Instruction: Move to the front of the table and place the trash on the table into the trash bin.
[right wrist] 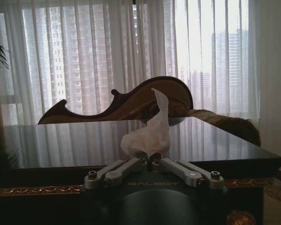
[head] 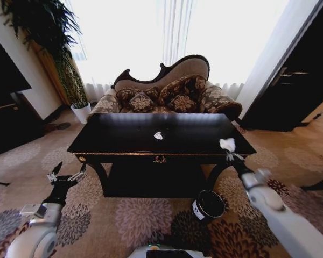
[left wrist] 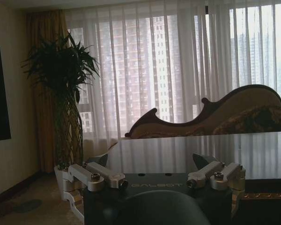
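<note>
The glossy black table (head: 118, 137) stands straight ahead, and one small white piece of trash (head: 158, 135) lies near the middle of its top. My right gripper (head: 228, 152) hovers at the table's front right corner, shut on a white crumpled paper lump (head: 227, 143). In the right wrist view that paper (right wrist: 150, 133) sticks up from the right gripper (right wrist: 149, 162), with the table top (right wrist: 75, 143) behind it. The black trash bin (head: 209, 205) stands on the carpet below, in front of the table's right side. My left gripper (head: 67, 174) is open and empty, a little higher than the table top, in front of its left front corner.
A patterned brown sofa (head: 167, 97) sits behind the table under the curtained window. A potted plant (head: 70, 80) stands at the back left and a dark door (head: 290, 86) at the right. Flower-patterned carpet (head: 140, 215) lies between me and the table.
</note>
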`<state>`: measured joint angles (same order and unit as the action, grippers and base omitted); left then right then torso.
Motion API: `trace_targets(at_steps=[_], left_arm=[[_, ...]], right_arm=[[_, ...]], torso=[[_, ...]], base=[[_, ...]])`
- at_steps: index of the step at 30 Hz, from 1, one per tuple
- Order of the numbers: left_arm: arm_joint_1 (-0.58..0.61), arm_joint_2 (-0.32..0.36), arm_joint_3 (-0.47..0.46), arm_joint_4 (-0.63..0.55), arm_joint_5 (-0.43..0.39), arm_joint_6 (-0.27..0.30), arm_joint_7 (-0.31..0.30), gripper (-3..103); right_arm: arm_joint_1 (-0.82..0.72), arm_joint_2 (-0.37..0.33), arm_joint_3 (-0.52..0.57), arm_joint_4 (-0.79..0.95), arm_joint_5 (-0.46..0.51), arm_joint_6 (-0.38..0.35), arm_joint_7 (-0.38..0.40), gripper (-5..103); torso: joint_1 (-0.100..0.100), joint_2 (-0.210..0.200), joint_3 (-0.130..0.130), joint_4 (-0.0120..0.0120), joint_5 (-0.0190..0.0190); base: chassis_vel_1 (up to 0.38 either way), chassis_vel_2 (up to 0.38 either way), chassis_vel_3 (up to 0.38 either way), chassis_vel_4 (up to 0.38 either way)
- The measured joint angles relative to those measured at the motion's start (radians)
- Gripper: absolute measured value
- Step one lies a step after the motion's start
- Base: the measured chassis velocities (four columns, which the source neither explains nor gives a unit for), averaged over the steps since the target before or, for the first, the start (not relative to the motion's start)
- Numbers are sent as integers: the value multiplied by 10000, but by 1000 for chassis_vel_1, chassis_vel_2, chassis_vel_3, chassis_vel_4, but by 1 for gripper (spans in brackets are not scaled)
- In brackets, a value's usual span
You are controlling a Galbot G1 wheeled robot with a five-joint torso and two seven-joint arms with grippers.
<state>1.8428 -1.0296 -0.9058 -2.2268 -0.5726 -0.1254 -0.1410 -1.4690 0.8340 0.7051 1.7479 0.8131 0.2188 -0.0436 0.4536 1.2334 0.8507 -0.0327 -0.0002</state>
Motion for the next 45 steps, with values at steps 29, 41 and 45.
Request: trace_targets(at_steps=[29,41,45], left_arm=[[0,0,0,0,0,0,0,100],[0,0,0,0,0,0,0,100],[0,0,0,0,0,0,0,100]], right_arm=[[1390,2681,-2884,-6927,-2775,2778,50,0],[4220,2783,-3753,-11297,-3737,3078,-126,0],[4910,2796,-3768,-12381,-4108,3127,-238,0]], torso=[[3,-2,3,2,0],[4,-3,3,4,1],[4,-3,3,2,-5]], base=[[0,0,0,0],[0,0,0,0],[0,0,0,0]])
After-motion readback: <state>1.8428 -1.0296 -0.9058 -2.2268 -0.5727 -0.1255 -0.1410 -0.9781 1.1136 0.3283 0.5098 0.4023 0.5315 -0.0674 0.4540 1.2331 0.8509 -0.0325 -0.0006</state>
